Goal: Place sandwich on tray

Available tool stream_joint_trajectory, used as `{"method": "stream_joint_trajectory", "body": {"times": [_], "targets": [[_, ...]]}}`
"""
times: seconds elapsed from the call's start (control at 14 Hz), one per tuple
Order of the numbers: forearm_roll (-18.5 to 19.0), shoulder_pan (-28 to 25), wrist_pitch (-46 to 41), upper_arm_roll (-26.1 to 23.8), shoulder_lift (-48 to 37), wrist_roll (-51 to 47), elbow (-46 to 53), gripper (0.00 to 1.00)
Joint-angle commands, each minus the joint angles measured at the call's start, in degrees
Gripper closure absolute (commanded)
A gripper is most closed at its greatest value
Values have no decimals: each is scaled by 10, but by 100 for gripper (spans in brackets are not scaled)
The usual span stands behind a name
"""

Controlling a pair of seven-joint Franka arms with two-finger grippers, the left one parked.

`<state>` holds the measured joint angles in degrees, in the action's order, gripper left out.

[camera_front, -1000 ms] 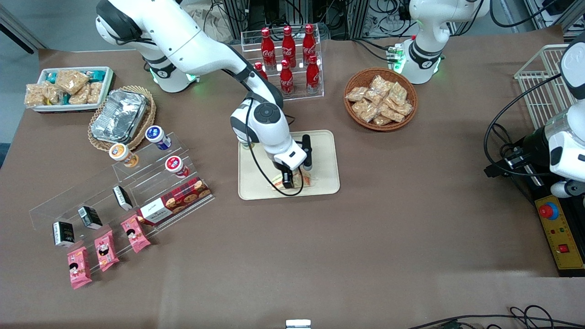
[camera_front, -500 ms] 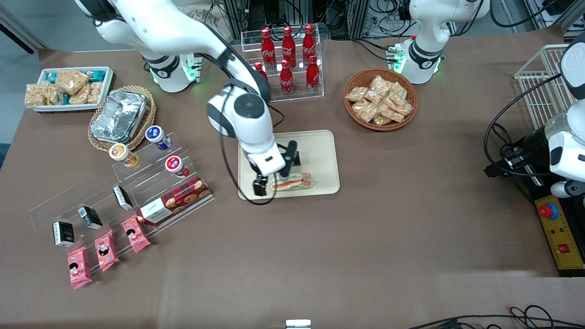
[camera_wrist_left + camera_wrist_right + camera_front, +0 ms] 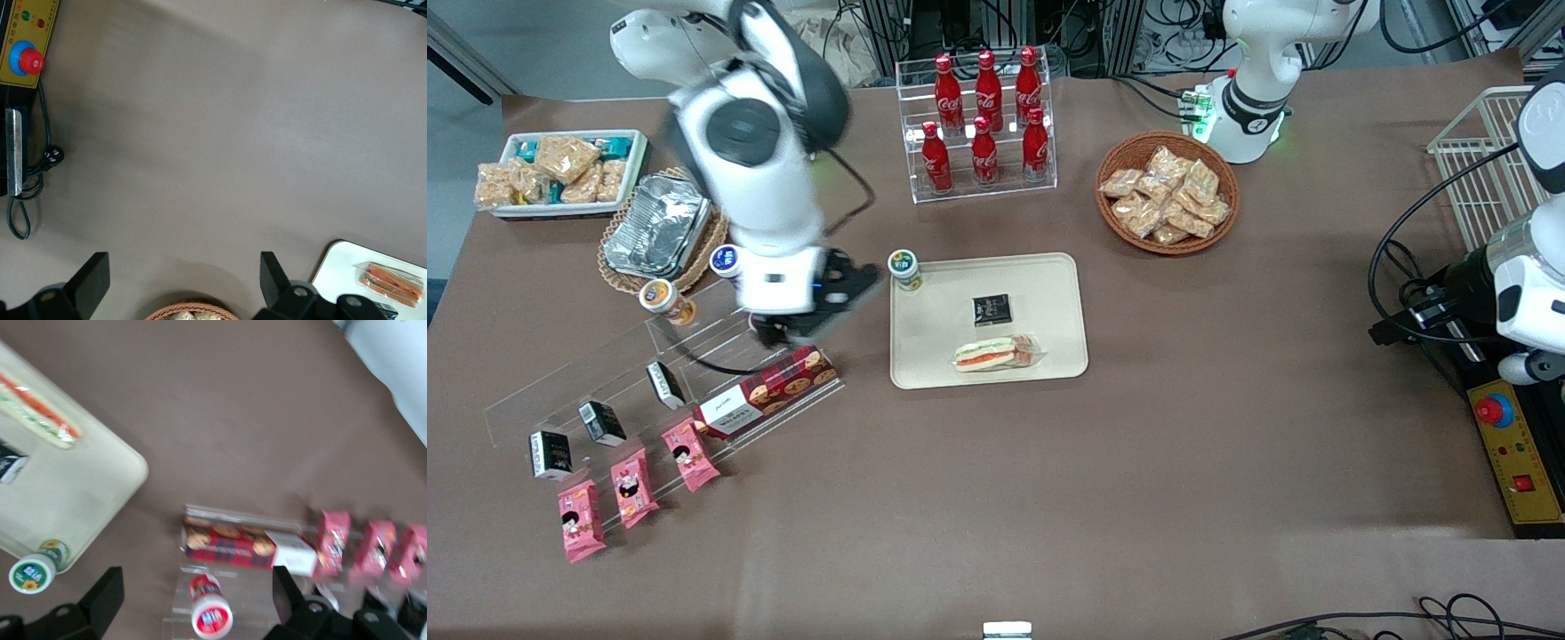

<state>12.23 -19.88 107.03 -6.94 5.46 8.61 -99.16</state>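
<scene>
3 pink packets (image 3: 630, 487) lie nearest the front camera, with the red biscuit box (image 3: 768, 388) just past them on the clear stand (image 3: 605, 382). The sandwich (image 3: 996, 353) rests flat on the tray (image 3: 1049, 293), at the tray's edge nearest that camera, and nothing holds it. A black packet (image 3: 991, 309) sits farther in. The gripper (image 3: 193, 603) hangs above the stand, toward the working arm's end, fingers apart and empty. 6 cola bottles (image 3: 985, 116) stand farthest
</scene>
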Motion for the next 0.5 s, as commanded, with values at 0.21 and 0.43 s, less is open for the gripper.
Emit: {"method": "stream_joint_trajectory", "body": {"times": [0.21, 0.43], "targets": [[-81, 135, -75, 0, -107, -42, -10, 1], [-93, 164, -78, 56, -131, -49, -10, 1]]}}
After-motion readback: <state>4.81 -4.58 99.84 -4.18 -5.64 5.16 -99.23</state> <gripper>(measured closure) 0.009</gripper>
